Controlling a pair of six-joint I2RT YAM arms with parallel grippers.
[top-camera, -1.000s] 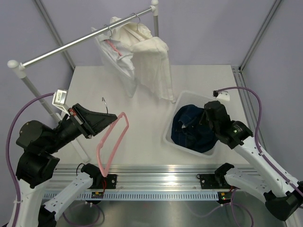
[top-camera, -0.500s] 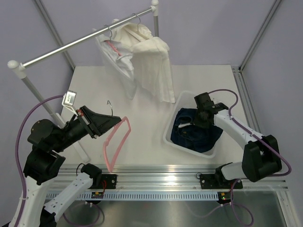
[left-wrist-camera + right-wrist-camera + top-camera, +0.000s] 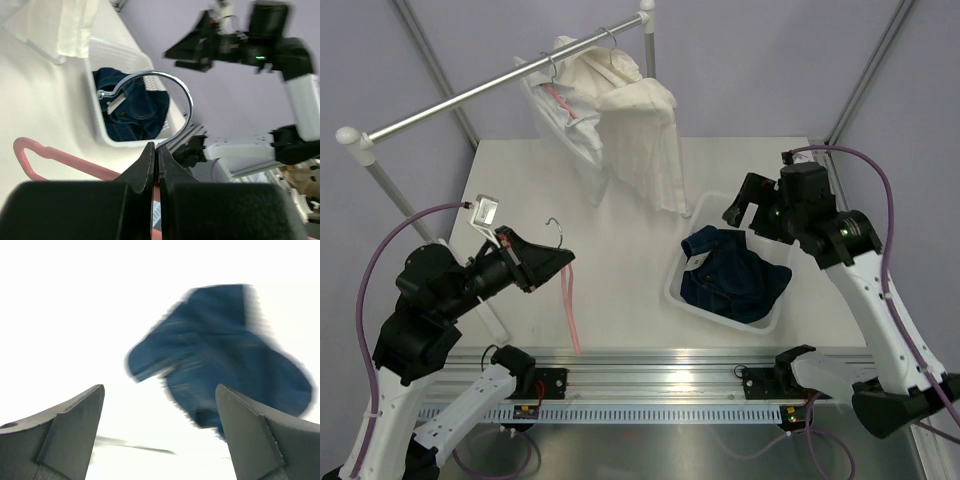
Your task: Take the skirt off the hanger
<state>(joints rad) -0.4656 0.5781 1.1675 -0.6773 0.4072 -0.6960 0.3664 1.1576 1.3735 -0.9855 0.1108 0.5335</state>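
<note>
White tabletop fills the middle of the overhead view, with pale violet walls around it; a metal clothes rail slants across the far left corner, and white garments hang from it on hangers. On the right side of the table stands a white basket, and the skirt, dark blue denim, lies crumpled inside it with a pale label showing at the waistband; it is off the hanger and touches neither arm. The right gripper hangs in the air over the far edge of the basket, its jaws spread wide with nothing between them; from its wrist camera the skirt shows blurred below, between the two grey fingers. The left gripper is raised over the near left part of the table, its jaws pressed together on the stem of the metal hook; the hook curves above the fingertips, and the pink hanger dangles bare beneath them, well apart from the basket.
</note>
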